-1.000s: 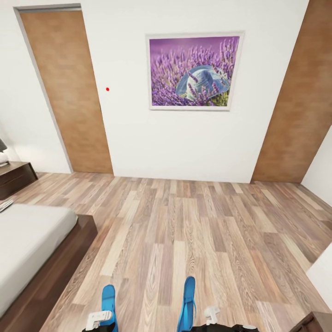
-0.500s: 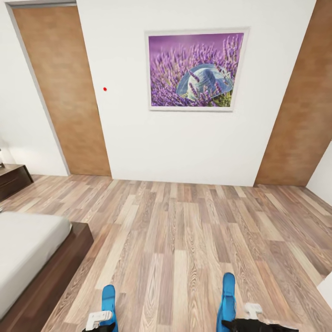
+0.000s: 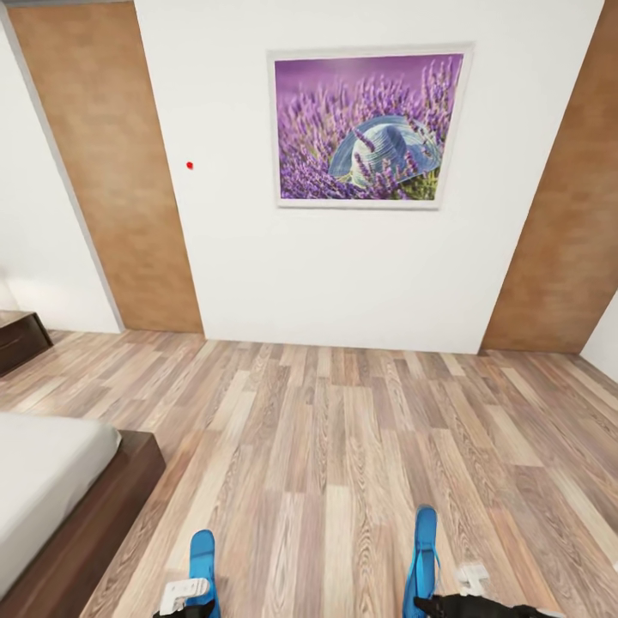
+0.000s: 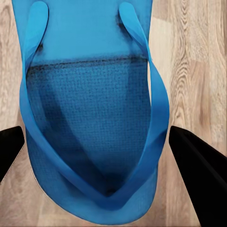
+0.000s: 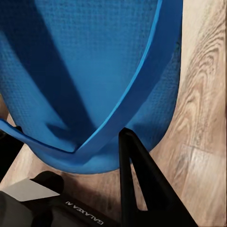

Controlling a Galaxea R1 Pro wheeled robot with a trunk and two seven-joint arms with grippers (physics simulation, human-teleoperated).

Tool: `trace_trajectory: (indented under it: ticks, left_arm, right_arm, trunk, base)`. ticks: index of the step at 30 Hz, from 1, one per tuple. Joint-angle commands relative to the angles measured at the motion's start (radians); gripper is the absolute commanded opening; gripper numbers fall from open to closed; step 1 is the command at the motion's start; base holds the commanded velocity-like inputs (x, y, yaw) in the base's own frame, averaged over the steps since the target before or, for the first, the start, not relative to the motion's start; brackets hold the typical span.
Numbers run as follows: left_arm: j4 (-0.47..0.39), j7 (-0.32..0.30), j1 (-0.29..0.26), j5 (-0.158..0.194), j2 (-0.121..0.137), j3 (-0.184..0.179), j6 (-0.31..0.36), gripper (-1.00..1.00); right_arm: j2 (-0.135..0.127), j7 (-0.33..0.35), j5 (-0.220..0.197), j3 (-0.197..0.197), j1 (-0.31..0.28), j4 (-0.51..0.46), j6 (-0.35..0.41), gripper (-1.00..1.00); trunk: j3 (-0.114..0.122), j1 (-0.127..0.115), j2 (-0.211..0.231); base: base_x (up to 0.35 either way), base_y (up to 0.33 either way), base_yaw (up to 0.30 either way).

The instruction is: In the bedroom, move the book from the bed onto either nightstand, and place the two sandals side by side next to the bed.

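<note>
- Forward goes the camera: against the earlier head views the picture (image 3: pixel 360 127) on the wall has grown, the bed (image 3: pixel 51 481) has slid further left, and the nightstand (image 3: pixel 19 339) is down to a sliver at the left edge.
- Bigger news on the right: the right sandal (image 3: pixel 423 558) now rides much farther from the left sandal (image 3: pixel 202 562) than a second ago, while the last half second shows it holding that spacing.
- Left pincer (image 4: pixel 101 156): dark fingers stand either side of the left sandal, close to its edges. Whether they actually press it I can't tell, but by the head view it looks carried.
- Right pincer (image 5: pixel 71 146): one finger sits tight against the right sandal's sole near the strap, and the other is just a dark edge. Looks like a grip, though how far open it is I can't tell.
- Step in hand, as I judge it: the sandal half of the job, both flip-flops held low over the wood floor (image 3: pixel 343 446) while the robot rolls on.
- Next up: turn toward the bed's side, bring the two sandals closer and parallel, and set them flat just beside the frame. The book still waits.
</note>
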Motion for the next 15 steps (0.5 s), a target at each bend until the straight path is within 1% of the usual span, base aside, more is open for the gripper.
trace_trajectory:
  ticks: [1,15]
  left_arm:
    - [0.002,-0.006,-0.001,0.005,0.0,0.004,0.0,-1.0]
    - [0.003,-0.006,-0.001,0.006,0.0,0.004,0.0,-1.0]
  right_arm:
    - [0.001,0.003,-0.005,0.008,-0.001,0.004,-0.014,-1.0]
    - [0.002,0.002,-0.006,0.008,-0.002,0.004,-0.022,-1.0]
  trunk:
    - [-0.001,0.001,-0.001]
    - [-0.001,0.001,-0.001]
  base:
    - [0.325,0.0,0.0]
    - [0.326,0.0,0.0]
